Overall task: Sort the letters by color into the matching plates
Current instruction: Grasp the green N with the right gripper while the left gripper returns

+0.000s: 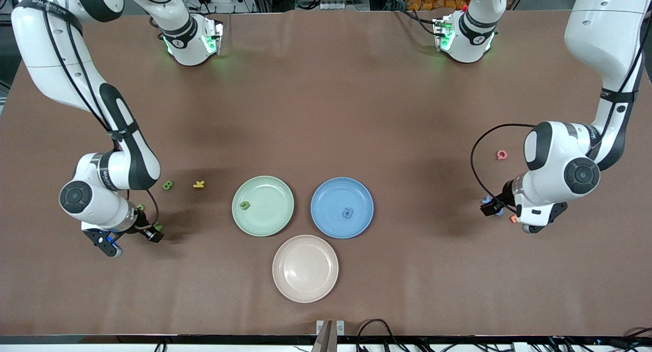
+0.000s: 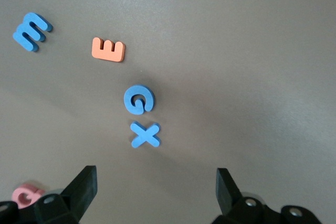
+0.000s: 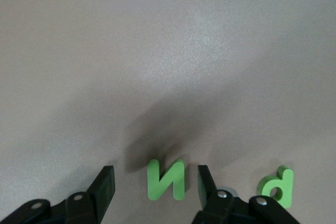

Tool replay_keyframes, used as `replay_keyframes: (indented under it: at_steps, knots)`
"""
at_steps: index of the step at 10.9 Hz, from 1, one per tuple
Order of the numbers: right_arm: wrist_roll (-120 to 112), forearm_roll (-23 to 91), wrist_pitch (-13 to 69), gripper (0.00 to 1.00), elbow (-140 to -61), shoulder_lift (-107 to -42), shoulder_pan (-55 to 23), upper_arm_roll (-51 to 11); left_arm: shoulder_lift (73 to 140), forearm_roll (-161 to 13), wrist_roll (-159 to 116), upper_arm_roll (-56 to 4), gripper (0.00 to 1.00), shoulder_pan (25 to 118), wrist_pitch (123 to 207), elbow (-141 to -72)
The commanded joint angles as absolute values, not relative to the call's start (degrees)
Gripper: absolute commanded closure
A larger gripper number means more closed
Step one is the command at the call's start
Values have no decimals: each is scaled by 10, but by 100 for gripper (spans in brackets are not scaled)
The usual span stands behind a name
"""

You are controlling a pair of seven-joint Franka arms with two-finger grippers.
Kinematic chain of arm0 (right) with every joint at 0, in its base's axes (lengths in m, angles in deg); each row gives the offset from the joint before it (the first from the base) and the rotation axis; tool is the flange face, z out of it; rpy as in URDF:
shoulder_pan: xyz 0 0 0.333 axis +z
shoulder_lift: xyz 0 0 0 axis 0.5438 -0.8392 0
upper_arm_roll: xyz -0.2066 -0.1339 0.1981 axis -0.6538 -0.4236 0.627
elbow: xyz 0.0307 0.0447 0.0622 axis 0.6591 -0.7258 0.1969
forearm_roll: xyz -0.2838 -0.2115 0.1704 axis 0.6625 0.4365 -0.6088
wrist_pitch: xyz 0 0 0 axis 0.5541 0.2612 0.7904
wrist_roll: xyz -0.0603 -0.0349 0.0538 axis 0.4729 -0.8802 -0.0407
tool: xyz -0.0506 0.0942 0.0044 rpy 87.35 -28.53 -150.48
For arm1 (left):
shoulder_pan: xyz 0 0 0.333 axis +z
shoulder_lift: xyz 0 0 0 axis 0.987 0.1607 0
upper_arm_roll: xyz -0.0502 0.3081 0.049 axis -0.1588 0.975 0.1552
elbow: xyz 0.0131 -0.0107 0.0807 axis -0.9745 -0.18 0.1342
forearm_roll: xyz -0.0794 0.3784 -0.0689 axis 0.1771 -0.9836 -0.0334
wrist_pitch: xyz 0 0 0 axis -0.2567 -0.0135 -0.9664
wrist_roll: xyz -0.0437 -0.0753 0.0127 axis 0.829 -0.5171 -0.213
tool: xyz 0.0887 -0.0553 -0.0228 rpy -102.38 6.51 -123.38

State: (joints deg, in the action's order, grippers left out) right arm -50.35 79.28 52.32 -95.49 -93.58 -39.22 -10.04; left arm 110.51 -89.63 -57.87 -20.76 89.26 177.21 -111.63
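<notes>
My right gripper (image 3: pixel 156 179) is low at the table near the right arm's end, open, with a green letter N (image 3: pixel 166 180) lying between its fingers; small gaps show on both sides. Another green letter (image 3: pixel 276 186) lies beside it, and a green B (image 1: pixel 167 185) lies farther from the front camera. My left gripper (image 2: pixel 156 179) hangs open and empty over the left arm's end, close to a blue X (image 2: pixel 145 135), a blue G (image 2: pixel 139 100) and a blue m (image 2: pixel 32 31). The green plate (image 1: pixel 272 199) holds one green letter (image 1: pixel 245 205). The blue plate (image 1: pixel 331 196) holds one blue letter (image 1: pixel 347 212).
A beige-pink plate (image 1: pixel 305 268) sits nearer the front camera than the two other plates. A yellow K (image 1: pixel 198 184) lies beside the green B. An orange E (image 2: pixel 108 50) and a pink letter (image 2: pixel 27 195) lie among the blue letters.
</notes>
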Motion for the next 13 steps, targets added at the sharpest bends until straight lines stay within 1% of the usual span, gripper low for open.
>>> replay_keyframes:
  at_steps: [1,2,3,5,6,8,9,10,11,12,13]
  knots:
    - [-512,790,519,28,-941,-946,-396,-99,1074,-924,-581,-213,0,902,1820,-1185]
    - [-512,790,519,28,-941,-946,-397,-98,1078,-924,-581,-210,0,911,1826,-1187]
    - [-511,791,519,32,-941,-948,-397,-98,1084,-924,-584,-210,0,933,1836,-1186]
    - [-512,793,519,33,-941,-951,-398,-98,1092,-924,-596,-210,0,953,1852,-1184]
    - [-512,795,520,37,-941,-953,-398,-98,1102,-925,-613,-208,0,954,1874,-1184]
    - [-512,795,520,39,-941,-956,-399,-98,1126,-926,-628,-192,0,953,1918,-1179]
    - [-511,795,520,48,-941,-956,-400,-98,1128,-926,-643,-190,0,952,1922,-1178]
    - [-508,795,520,61,-941,-956,-400,-98,1130,-926,-671,-190,0,946,1921,-1177]
    - [-505,796,520,77,-941,-956,-399,-98,1137,-933,-693,-190,0,945,1921,-1170]
    - [-503,796,520,97,-941,-956,-399,-97,1139,-942,-708,-190,0,944,1921,-1166]
    - [-504,795,520,100,-940,-956,-399,-97,1144,-952,-726,-190,0,939,1921,-1163]
